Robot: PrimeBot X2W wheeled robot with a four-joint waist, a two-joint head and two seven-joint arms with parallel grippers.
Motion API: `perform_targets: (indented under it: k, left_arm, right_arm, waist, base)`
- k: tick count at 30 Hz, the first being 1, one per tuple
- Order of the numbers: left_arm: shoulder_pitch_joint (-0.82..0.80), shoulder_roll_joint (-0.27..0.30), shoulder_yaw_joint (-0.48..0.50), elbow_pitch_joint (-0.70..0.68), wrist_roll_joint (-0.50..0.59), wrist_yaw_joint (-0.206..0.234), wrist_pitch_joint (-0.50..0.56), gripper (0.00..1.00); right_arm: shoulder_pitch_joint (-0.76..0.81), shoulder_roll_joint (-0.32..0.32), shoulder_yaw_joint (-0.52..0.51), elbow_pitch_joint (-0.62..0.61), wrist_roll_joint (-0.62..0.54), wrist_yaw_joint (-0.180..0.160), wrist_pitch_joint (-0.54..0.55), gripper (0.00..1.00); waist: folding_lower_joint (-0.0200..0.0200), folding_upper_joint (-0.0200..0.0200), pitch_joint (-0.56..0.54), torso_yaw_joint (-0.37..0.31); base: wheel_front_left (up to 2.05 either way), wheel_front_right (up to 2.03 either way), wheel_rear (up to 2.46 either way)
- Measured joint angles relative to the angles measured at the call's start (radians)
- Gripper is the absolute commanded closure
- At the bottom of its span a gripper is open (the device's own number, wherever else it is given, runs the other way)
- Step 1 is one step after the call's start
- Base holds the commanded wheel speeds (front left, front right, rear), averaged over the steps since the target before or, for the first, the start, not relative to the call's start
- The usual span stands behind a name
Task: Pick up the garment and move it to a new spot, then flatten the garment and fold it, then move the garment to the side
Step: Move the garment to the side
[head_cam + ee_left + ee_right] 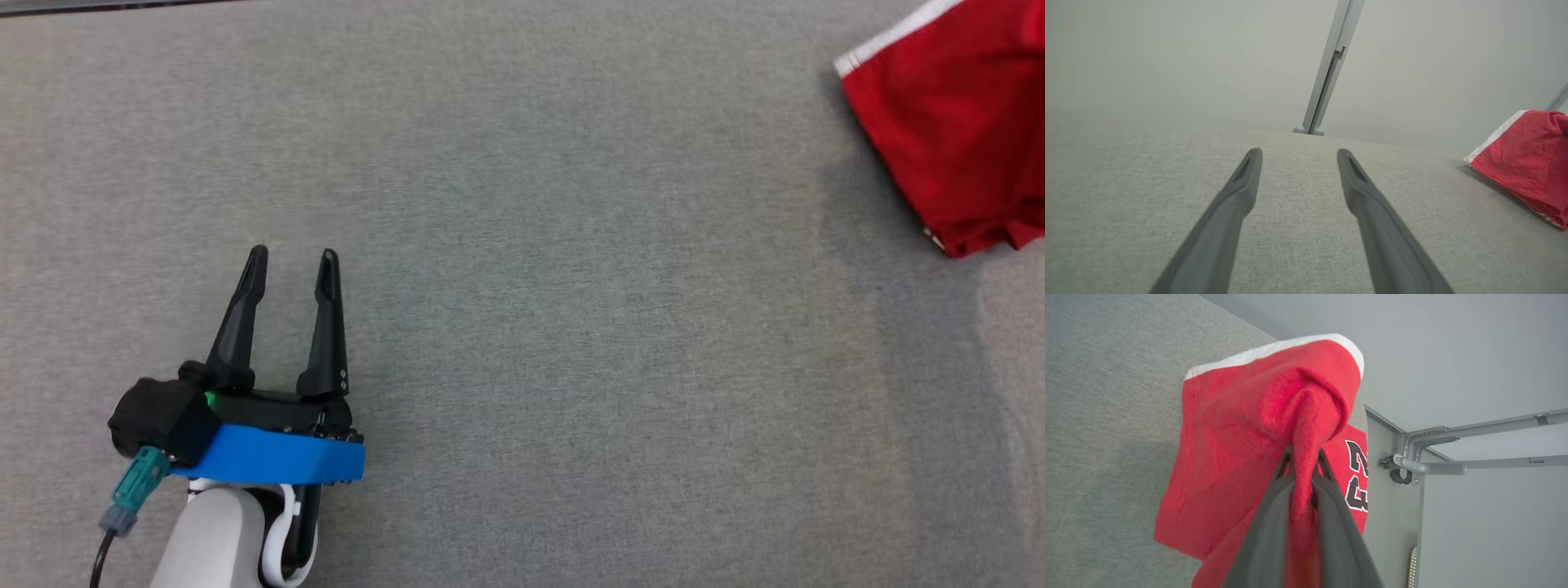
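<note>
nearest the robot, the left gripper (pixel 294 251) rests low over the grey table (pixel 571 286), well apart from the garment (pixel 947 122) and off to its left. its two dark fingers stand wide apart with nothing between them but bare grey cloth. in the left wrist view the same left gripper (pixel 1299 152) points across the table (pixel 1290 245), and the garment (pixel 1523 163) sits ahead and to the right of the fingertips, not touching them.

further out, the garment is a red piece with a white band (pixel 890 33) along one edge. it lies bunched at the far right of the table, partly cut off by the edge of the head view.

in the right wrist view the right gripper (pixel 1305 453) is right at the garment (pixel 1229 449). its fingers are drawn narrow and pinch a fold of the red cloth, which rises in a ridge between them. the cloth around that fold spreads out on the table (pixel 1094 416). a black and white number (pixel 1357 477) shows on the part just right of the pinched fold. the white band (pixel 1257 355) runs along the garment's far edge.

beyond the garment a grey metal frame (pixel 1474 428) stands off the table's corner. in the left wrist view a grey post (pixel 1327 81) rises past the table's far edge, left of the garment.
</note>
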Motion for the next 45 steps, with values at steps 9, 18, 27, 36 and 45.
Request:
perform_targets:
  k: [9,18,27,36,45]
  left_arm:
    - [-0.039,0.020,-0.046,-0.003,0.003,0.000,0.000,0.00]
    - [-0.040,0.028,-0.048,-0.001,0.003,0.000,0.000,0.00]
    - [-0.041,0.037,-0.050,0.009,0.003,0.000,0.000,0.00]
    - [-0.041,0.025,-0.046,0.027,-0.001,0.000,0.000,0.00]
    - [0.039,-0.010,0.013,0.034,-0.007,0.000,0.000,0.00]
  right_arm:
    - [-0.002,-0.059,-0.027,0.081,-0.061,0.000,-0.146,1.00]
    - [0.023,0.017,-0.286,0.184,-0.217,0.000,-0.248,1.00]
    - [0.068,0.120,-0.425,0.189,-0.339,0.000,-0.284,0.00]
    - [0.109,0.182,-0.415,0.111,-0.343,0.000,-0.384,0.00]
    - [0.338,0.318,-0.420,-0.041,-0.198,0.000,-0.559,0.00]
  waist:
    - [0.0000,-0.0001,0.067,-0.027]
    - [0.0000,-0.0001,0.086,-0.031]
    - [0.0000,-0.0003,0.067,-0.031]
    - [-0.0001,-0.0003,0.002,-0.003]
    - [-0.0003,-0.0004,-0.157,0.050]
  base:
    - [0.00,0.00,0.00]
    - [0.00,0.00,0.00]
    - [0.00,0.00,0.00]
    - [0.00,0.00,0.00]
    - [0.00,0.00,0.00]
